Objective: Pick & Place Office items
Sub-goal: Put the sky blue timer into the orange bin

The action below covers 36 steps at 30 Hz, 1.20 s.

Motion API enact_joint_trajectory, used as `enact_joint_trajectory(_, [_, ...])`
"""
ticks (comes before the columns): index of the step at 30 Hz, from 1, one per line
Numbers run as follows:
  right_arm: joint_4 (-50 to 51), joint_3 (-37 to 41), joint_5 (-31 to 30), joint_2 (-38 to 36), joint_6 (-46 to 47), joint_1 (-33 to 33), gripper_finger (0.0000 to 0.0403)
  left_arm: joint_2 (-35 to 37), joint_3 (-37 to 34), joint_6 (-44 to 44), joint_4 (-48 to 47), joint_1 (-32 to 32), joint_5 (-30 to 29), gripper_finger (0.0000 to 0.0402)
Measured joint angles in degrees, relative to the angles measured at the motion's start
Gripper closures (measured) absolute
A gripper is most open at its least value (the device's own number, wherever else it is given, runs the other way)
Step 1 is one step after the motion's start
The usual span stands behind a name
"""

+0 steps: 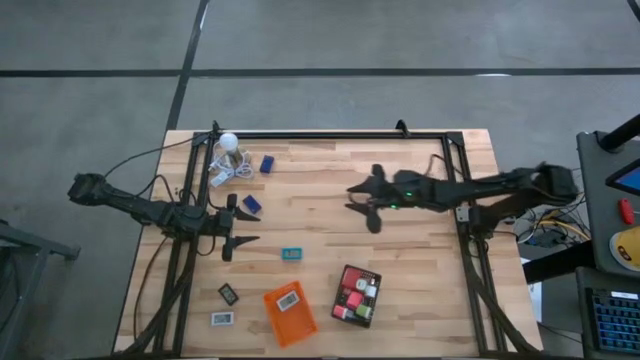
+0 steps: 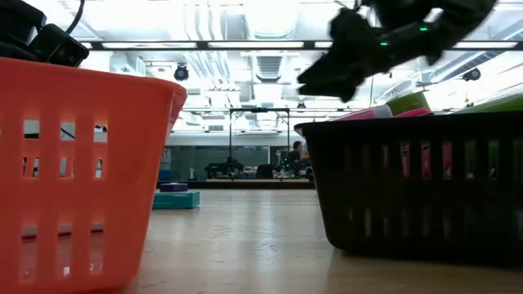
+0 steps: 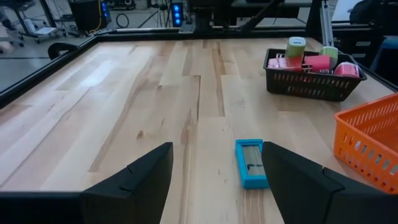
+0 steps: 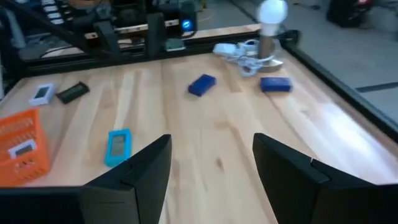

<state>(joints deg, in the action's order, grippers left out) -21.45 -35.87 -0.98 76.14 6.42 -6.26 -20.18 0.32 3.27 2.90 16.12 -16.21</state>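
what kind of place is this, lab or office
Most likely a robotics lab or workshop: a framed wooden table on bare concrete floor, ceiling strip lights and exposed ducts in the low view, equipment racks beyond the table.

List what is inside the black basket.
The black basket holds pink pieces, a green piece, a red one and white bits. Anything beneath them is covered.

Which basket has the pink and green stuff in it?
The black basket, right of the orange basket. It holds pink and green pieces; the orange one holds only a small white-labelled item.
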Motion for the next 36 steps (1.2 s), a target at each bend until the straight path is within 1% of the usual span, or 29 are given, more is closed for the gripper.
enact_joint_trajectory(5, [-0.3,8.6,-3.5,-10.3,-1.2,-0.1,0.0184,0.0,0.0,0.0,0.0,0.0,0.0,0.0149])
enact_joint_trajectory(8, [-0.5,12.7,-5.4,-15.8,0.0,0.0,0.0184,0.0,0.0,0.0,0.0,0.0,0.0,0.0149])
enact_joint_trajectory(17, [-3.1,23.4,-7.9,-27.5,-0.6,0.0,0.0184,0.0,0.0,0.0,0.0,0.0,0.0,0.0149])
enact_joint_trajectory(20, [-3.5,25.9,-9.6,-31.1,0.4,0.0,0.0184,0.0,0.0,0.0,0.0,0.0,0.0,0.0149])
enact_joint_trajectory(23, [-3.3,27.8,-10.1,-34.1,1.3,0.0,0.0184,0.0,0.0,0.0,0.0,0.0,0.0,0.0149])
enact_joint_trajectory(26, [-3.4,29.8,-11.0,-37.3,-1.0,0.0,0.0184,0.0,0.0,0.0,0.0,0.0,0.0,0.0149])
enact_joint_trajectory(29, [-3.3,31.9,-11.0,-40.6,-3.7,0.0,0.0184,0.0,0.0,0.0,0.0,0.0,0.0,0.0149])
enact_joint_trajectory(33, [-3.9,34.7,-11.0,-44.6,-2.2,0.0,0.0184,0.0,0.0,0.0,0.0,0.0,0.0,0.0149])
enact_joint_trajectory(36, [-4.1,35.3,-11.0,-46.9,-2.1,0.0,0.0183,0.0,0.0,0.0,0.0,0.0,0.0,0.0149])
